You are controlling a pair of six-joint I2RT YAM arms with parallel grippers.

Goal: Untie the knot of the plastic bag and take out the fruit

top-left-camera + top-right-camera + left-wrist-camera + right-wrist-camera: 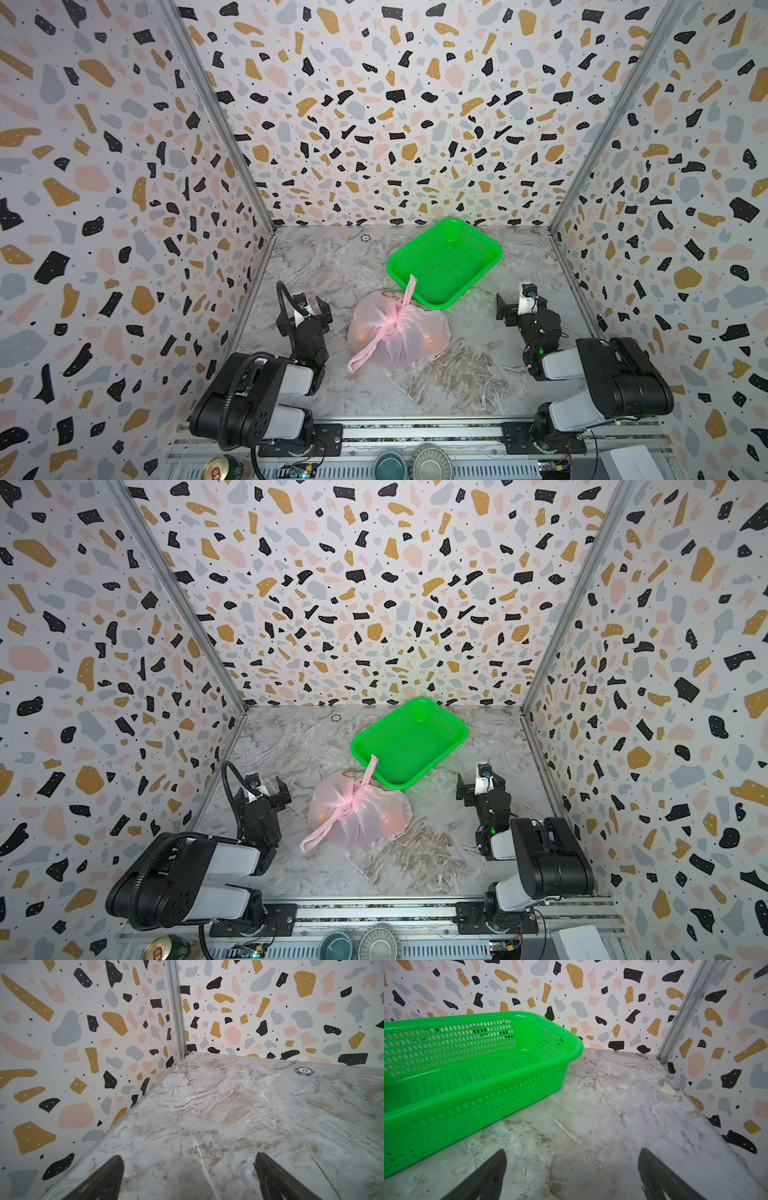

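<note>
The pale pink plastic bag (409,347) (365,829) lies tied in the middle of the marble table in both top views. Its knot (391,330) (345,809) sits on top; one tail reaches up over the green basket's rim, the other trails toward the front left. Orange fruit (430,340) (392,820) shows dimly through the plastic. My left gripper (303,311) (262,791) (188,1159) hovers left of the bag, open and empty. My right gripper (521,306) (478,787) (572,1155) stands right of the bag, open and empty. Neither wrist view shows the bag.
A green mesh basket (496,253) (462,730) (529,1017) stands empty behind the bag, at the back right. A poker chip (304,1070) (365,237) lies near the back wall. Patterned walls close three sides. A can (222,467) and bowls (388,465) sit beyond the front rail.
</note>
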